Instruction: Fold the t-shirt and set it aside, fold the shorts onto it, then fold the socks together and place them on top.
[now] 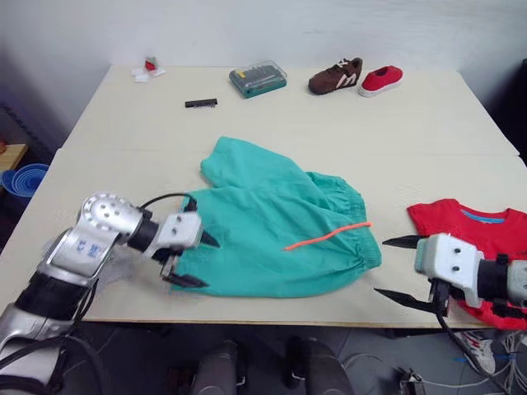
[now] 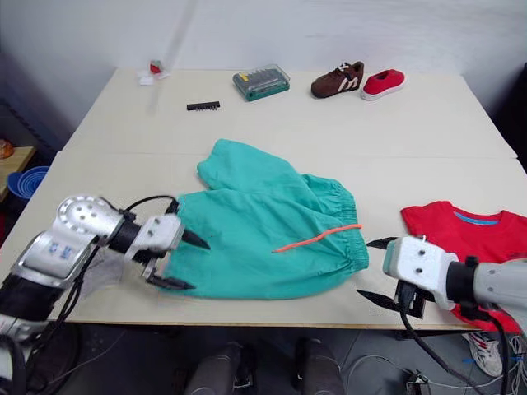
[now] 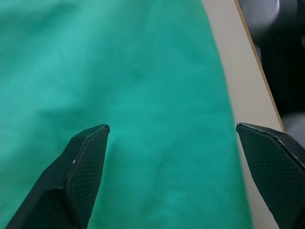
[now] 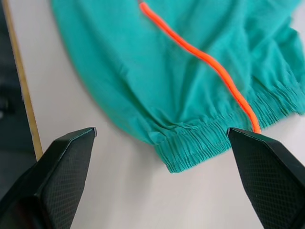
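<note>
The teal shorts (image 1: 280, 234) are spread flat near the front of the table (image 1: 346, 123), with the orange drawstring (image 1: 328, 234) lying across the gathered waistband end. The red t-shirt (image 1: 478, 234) is seen lying at the table's front right corner, just beyond the waistband; how neatly it is folded cannot be told. No socks can be made out with certainty. The left gripper (image 1: 191, 259) is held at the leg-hem end of the shorts with its fingers spread wide and nothing between them; the right gripper (image 2: 380, 271) is poised near the waistband corner, likewise wide open and empty. The shorts fold is judged to be about to start. A few risks can be foreseen: only the upper layer of cloth might be pinched, so the fold would come out skewed; the drawstring might be caught and dragged instead of the waistband; and, since both the shorts and the t-shirt lie close to the front edge, either could be pulled off it by a careless sweep. The surface is a pale, smooth tabletop made of joined panels, set against a plain light wall. At its far side a brown shoe (image 1: 336, 76), a small red shoe (image 1: 380, 80), a green bit case (image 1: 258, 80) and a black bit strip (image 1: 201, 103) are laid out, and a blue bowl (image 1: 23, 179) is visible beside the table on the left.
</note>
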{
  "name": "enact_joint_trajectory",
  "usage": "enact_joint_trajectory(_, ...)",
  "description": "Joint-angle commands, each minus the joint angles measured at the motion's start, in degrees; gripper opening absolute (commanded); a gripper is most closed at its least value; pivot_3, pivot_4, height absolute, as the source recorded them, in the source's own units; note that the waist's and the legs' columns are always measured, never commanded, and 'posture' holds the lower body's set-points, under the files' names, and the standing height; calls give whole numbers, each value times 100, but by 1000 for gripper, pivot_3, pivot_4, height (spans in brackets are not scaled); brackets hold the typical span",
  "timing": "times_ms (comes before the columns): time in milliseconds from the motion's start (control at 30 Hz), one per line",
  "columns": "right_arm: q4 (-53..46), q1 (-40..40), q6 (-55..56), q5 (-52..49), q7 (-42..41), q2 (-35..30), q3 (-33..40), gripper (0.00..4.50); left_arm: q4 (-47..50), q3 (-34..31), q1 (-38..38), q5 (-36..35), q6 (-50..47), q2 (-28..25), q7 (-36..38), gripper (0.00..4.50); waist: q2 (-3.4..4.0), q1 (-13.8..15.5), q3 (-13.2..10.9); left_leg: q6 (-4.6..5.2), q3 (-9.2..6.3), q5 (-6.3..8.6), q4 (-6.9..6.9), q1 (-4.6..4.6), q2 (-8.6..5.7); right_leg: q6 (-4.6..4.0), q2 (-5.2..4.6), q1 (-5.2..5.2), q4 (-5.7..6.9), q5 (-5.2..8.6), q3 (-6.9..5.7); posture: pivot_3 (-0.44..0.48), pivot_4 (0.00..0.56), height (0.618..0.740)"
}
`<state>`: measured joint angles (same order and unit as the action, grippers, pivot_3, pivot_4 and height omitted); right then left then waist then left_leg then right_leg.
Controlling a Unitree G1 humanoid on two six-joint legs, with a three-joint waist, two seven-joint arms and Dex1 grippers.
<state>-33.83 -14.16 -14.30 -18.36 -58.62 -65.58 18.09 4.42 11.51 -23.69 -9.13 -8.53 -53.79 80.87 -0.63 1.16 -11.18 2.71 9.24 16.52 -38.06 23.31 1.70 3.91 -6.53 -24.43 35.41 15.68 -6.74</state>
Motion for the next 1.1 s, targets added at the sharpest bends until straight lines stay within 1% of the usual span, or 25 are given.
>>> enact_joint_trajectory(33,306,196,1218,836,-126,49,-590,4500,457,-338,682,99,598,-217,-241,4475,0,1,0,-1,1,4,0,-1,1,-2,-1,0,-1,1,2,0,150,740)
enact_joint_trajectory(200,1066,531,2545,1796,46,219,-1249,4500,874,-591,1428,111,629,-263,-627,4475,-1,4,0,-14,-1,10,-1,1,1,-3,-5,-2,0,2,2,0,150,740)
enact_joint_trajectory(267,1383,785,2855,2133,263,361,-1465,4500,816,-634,1577,341,773,-177,-963,4475,0,-8,0,-15,0,9,0,-1,2,-6,-5,-2,3,3,1,0,150,740)
enact_joint_trajectory(367,1895,1136,3295,2672,568,556,-1760,4500,491,-583,1583,681,1022,-44,-1376,4475,17,-3,9,-20,5,4,-1,-8,1,-6,-4,0,12,3,3,0,150,740)
enact_joint_trajectory(433,2155,1278,3462,2859,688,650,-1872,4096,309,-549,1531,713,1059,-13,-1440,4500,18,10,11,-22,4,-1,-1,-22,2,-7,-4,10,14,3,2,0,150,740)
enact_joint_trajectory(500,2314,1425,3449,2859,799,786,-1910,3555,83,-500,1426,776,1193,-10,-1465,4098,19,17,11,-11,2,-2,0,-27,2,-12,-4,17,11,3,1,0,150,740)
enact_joint_trajectory(533,2372,1518,3414,2848,864,868,-1908,3204,-40,-466,1362,817,1253,-13,-1465,3868,21,16,13,-2,2,0,0,-29,3,-14,-4,19,9,2,1,0,150,740)
enact_joint_trajectory(633,2431,1687,3316,2810,943,988,-1883,2134,-250,-426,1205,784,1234,14,-1472,2965,35,8,19,0,2,-3,2,-39,7,-25,-4,29,7,-4,3,0,150,740)
enact_joint_trajectory(667,2420,1695,3282,2769,940,1007,-1861,1718,-284,-418,1166,750,1213,15,-1456,2620,46,12,23,0,2,-4,3,-39,8,-26,-4,28,8,-5,3,0,150,740)
enact_joint_trajectory(767,2375,1664,3204,2629,903,1001,-1810,675,-394,-379,1062,719,1218,-22,-1399,1760,49,13,24,-1,2,-6,7,-37,8,-32,-4,15,27,-1,3,0,150,740)
enact_joint_trajectory(833,2243,1636,2978,2349,830,989,-1667,15,-527,-384,882,578,1056,-101,-1200,1169,49,16,24,-33,3,-22,7,-35,8,-36,-4,5,44,1,2,0,150,740)
enact_joint_trajectory(933,1977,1583,2545,1828,658,969,-1478,0,-581,-407,730,352,766,-248,-843,299,49,3,24,-33,2,-25,6,-26,9,-41,0,-5,55,4,-6,0,150,740)
enact_joint_trajectory(967,1715,1487,2161,1347,480,965,-1386,0,-484,-406,801,202,600,-427,-532,11,48,-6,24,-30,1,-24,6,-26,11,-42,2,-4,56,5,-7,0,150,740)
enact_joint_trajectory(1000,1512,1412,1866,996,346,960,-1313,0,-407,-407,857,89,471,-559,-305,11,45,-27,24,-27,0,-24,7,-25,14,-47,5,-6,57,8,-9,0,150,740)
enact_joint_trajectory(1100,769,1033,1016,-91,-160,751,-1009,0,-52,-469,1174,-411,-31,-1210,490,11,14,-206,24,-27,-2,-27,7,-22,42,-63,27,-9,59,22,-10,0,150,740)
